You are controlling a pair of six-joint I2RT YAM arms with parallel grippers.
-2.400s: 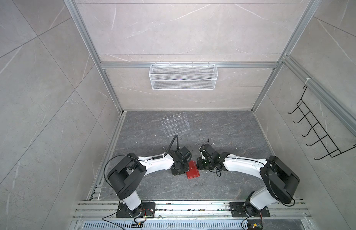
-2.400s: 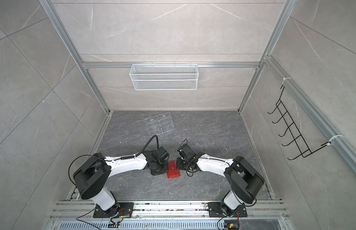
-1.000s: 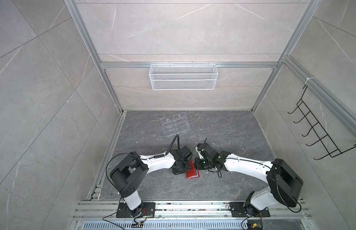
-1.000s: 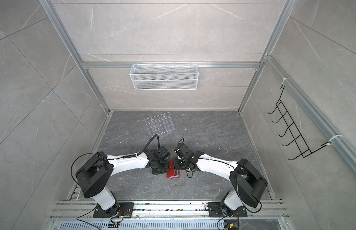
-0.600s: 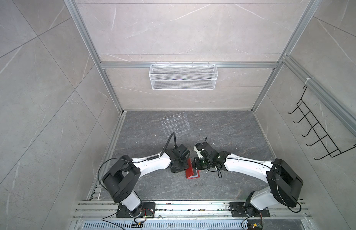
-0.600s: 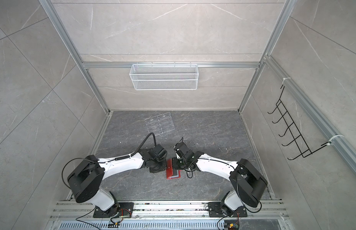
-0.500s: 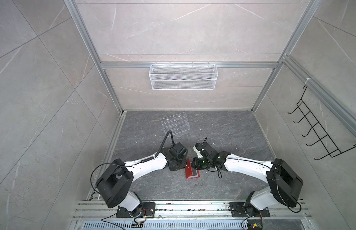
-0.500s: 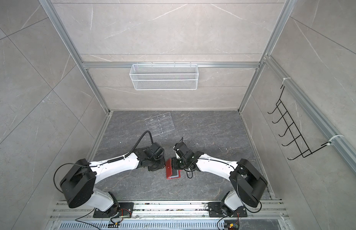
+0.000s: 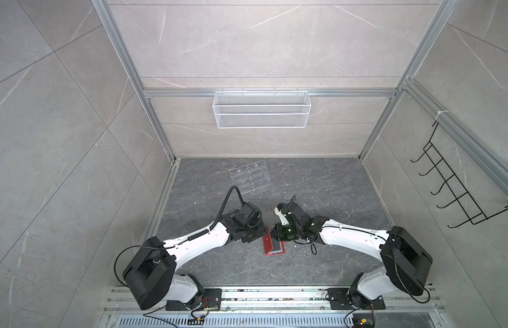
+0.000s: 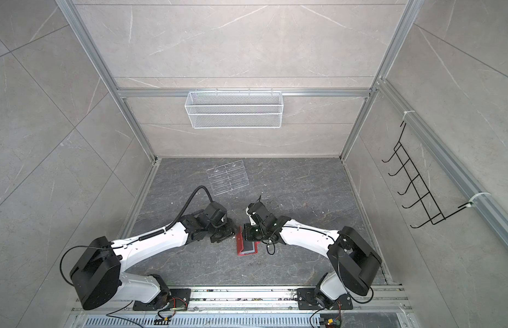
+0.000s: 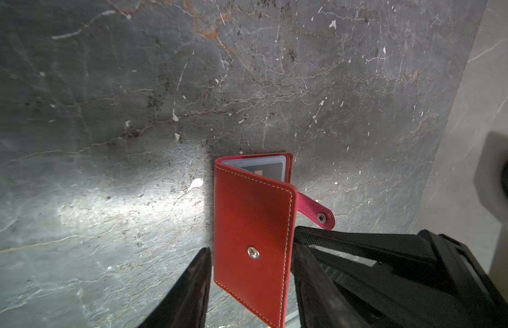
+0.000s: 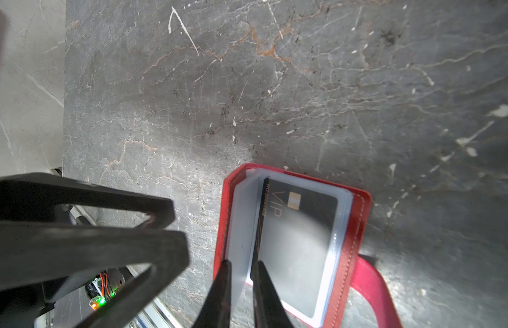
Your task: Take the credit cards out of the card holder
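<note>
Marbled grey surface (image 9: 318, 184) is carrying everything, and near its front middle the card holder (image 11: 252, 215) is lying half open, one red cover flat and the other standing up like a tent flap, with its strap (image 11: 315, 210) hanging unsnapped. The left pincer (image 11: 251, 251) is straddling the raised cover with its jaws apart, a sliver of gap showing on either side, so it is gripping nothing. The right pincer (image 12: 241, 264) is sitting nearly together, a small gap between its tips, nipping nothing. A dark credit card (image 12: 298, 227) lettered VIP is lying inside the top sleeve of the flat stack; whether more are hiding beneath, I cannot tell. The holder is looking light and floppy, probably sliding unless one cover is being pinned. The card is looking stiff, thin and slick, so whichever edge is sitting nearest the sleeve mouth is probably the place to pinch.
</note>
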